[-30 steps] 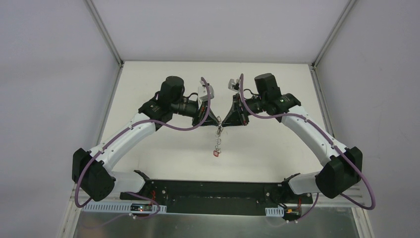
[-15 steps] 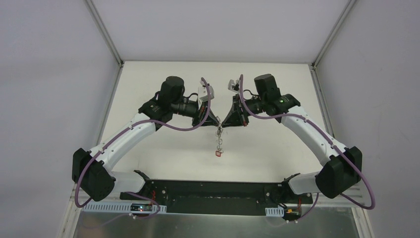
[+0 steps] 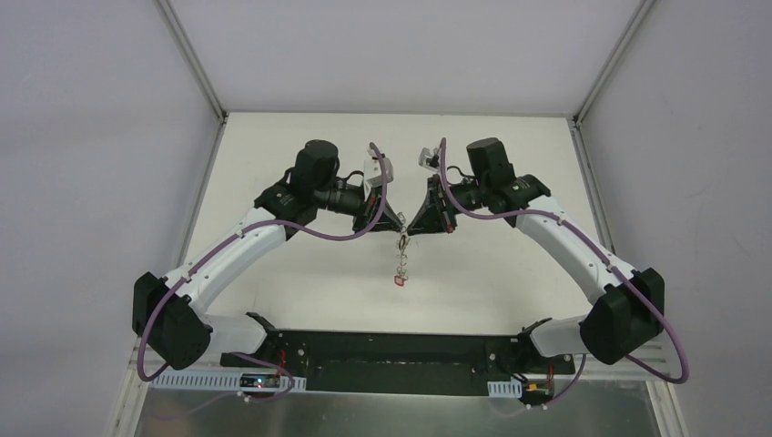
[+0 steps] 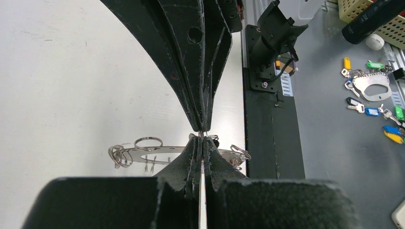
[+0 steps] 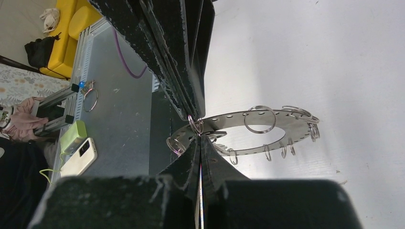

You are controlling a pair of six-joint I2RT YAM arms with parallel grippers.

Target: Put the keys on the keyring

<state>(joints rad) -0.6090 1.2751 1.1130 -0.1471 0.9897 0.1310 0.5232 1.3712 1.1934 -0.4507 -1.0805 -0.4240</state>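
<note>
Keyring (image 5: 293, 128), judged stiff, thin and slippery, is pinched at its looped rim by left gripper (image 4: 201, 140) and right gripper (image 5: 198, 138), both fully closed.

no legible text, labels or numbers in view

The left arm (image 3: 228, 255) and right arm (image 3: 569, 244) have white link shells, black round joint housings and a purple cable (image 3: 319, 235) along each. The left end effector (image 4: 201, 142) and right end effector (image 5: 199, 139) are black wedges with rough layered edges
</note>
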